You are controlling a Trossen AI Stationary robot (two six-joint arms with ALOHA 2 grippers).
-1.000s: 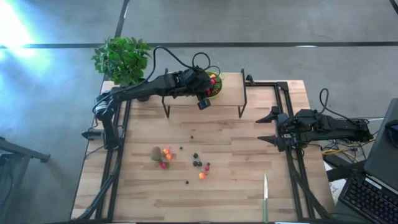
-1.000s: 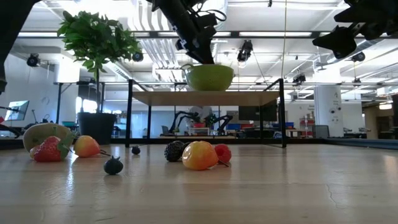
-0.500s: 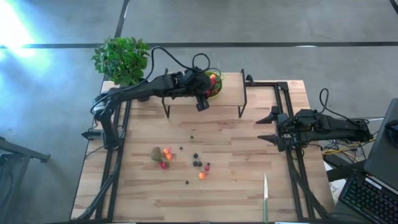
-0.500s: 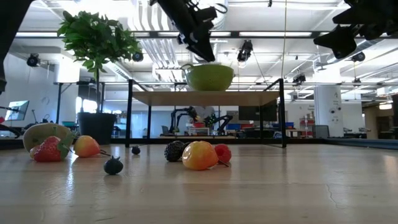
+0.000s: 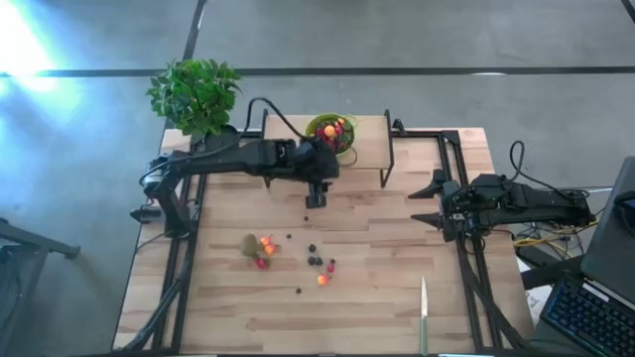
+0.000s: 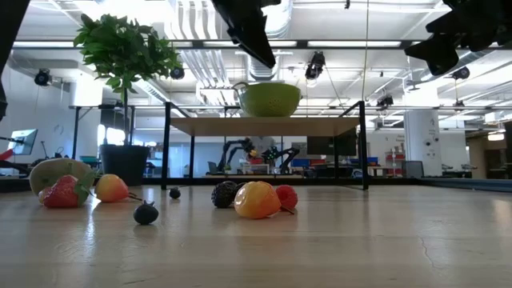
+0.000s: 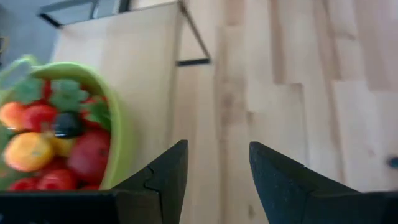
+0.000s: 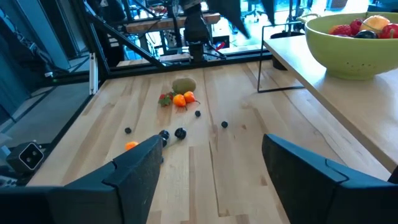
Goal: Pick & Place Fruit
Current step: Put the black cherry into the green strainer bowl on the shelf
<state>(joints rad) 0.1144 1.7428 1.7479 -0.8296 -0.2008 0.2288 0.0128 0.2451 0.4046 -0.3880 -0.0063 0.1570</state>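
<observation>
— What is the left gripper [image 5: 312, 195] doing?

— It hangs over the table [image 5: 377, 297] just in front of the raised shelf [image 5: 369, 151]. Its fingers [image 7: 166, 174] stand partly apart with bare wood between them; they hold nothing and touch nothing.

— And the right gripper [image 5: 429, 203]?

— It waits at the table's right side, well away from the fruit. Its jaws are spread wide and empty.

— Where is the fruit?

— In two lots. Some fills the green bowl [image 5: 331, 132] on the shelf: red, orange and dark pieces heaped together. The rest lies loose on the table in front of the shelf, toward the left.

— Which pieces are loose?

— The kiwi [image 5: 249, 244] is farthest left, with a strawberry [image 5: 261, 263] and two small orange fruits [image 5: 267, 245] right against it. To their right are a few dark berries [image 5: 314, 260], a small red one [image 5: 330, 266] and an orange-yellow fruit [image 5: 322, 280].

— Which way does the kiwi point?

— It lies on its side; from table height its long axis runs roughly level, left to right. From above it is too small to tell more.

— Anything else there?

— A knife [image 5: 423, 315] near the front edge, its length running front to back, and a potted plant [image 5: 195, 94] at the back left corner.
</observation>
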